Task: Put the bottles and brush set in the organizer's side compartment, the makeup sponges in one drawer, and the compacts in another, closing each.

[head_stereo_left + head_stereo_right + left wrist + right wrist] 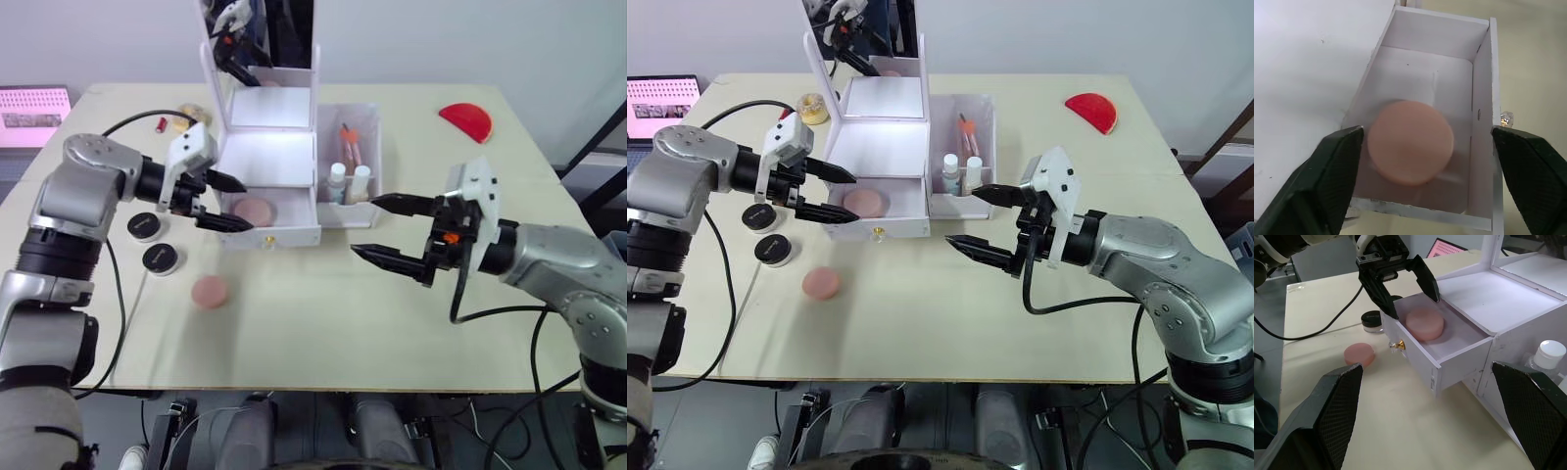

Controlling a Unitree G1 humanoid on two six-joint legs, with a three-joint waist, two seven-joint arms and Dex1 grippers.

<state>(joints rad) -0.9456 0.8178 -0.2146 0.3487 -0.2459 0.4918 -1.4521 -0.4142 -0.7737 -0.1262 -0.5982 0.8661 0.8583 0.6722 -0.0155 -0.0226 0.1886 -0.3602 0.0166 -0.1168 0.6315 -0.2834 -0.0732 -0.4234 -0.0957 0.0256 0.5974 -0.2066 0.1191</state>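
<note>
The side compartment (991, 117) of the organizer (884, 147) already holds two white-capped bottles (960, 174) at its near end, with what looks like the brush set (970, 135) standing behind them, so that part seems done. The lower drawer (884, 213) is pulled out toward the counter's front edge, and one pink sponge (866, 202) lies flat inside it. A second sponge (209, 291) is on the bare counter (950, 313), in front of the drawer and toward the left edge. Two black compacts (160, 258) sit near the left edge, just beside each other, not yet put away. So by my reckoning one sponge, both compacts and the drawer closings are left.

The left claw (219, 201) hovers at the drawer's left end, wide open and holding nothing. In its wrist view the sponge in the drawer sits right between its fingers (1327, 181) but apart from them. The loose sponge is nearer the front edge than this claw, well below it.

The right claw (978, 220) hangs over the middle of the counter, in front of the side compartment, spread wide and empty, well apart from both sponges.
</note>
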